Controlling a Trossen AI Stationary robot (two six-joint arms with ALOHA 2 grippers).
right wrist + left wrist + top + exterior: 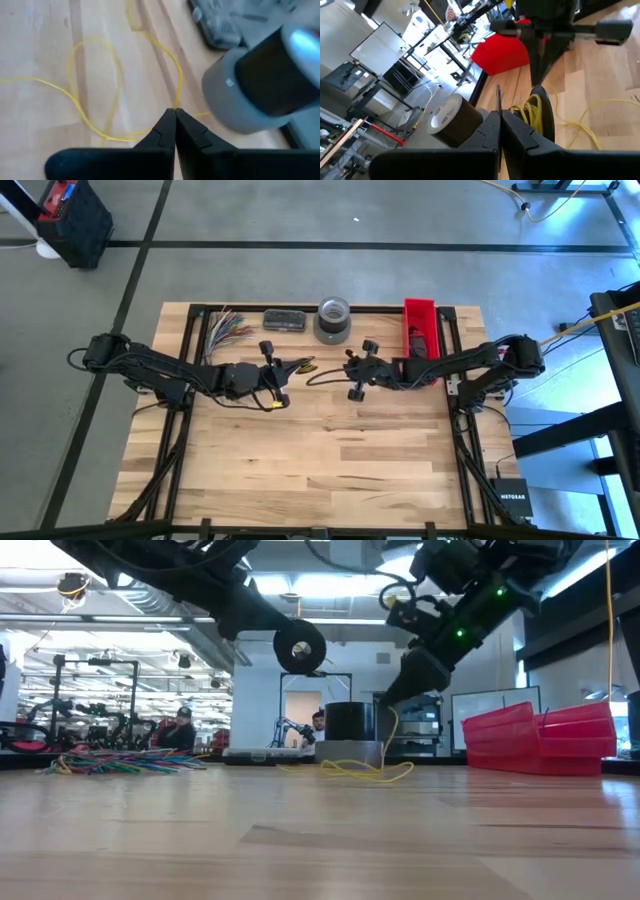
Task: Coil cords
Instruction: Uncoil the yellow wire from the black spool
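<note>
Wooden table action: near the tape roll, right gripper pinches yellow cord, left gripper clenched on the spool — tug risks tangling.

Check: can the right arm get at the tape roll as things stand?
Probably yes: the tape roll stands close beside the right gripper with nothing between, though its jaws are shut on the cord, so it must let go first.

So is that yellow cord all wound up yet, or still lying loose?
Partly. The yellow cord lies in loose loops on the table, while some is wound on the black spool pinched in the left hand.
</note>
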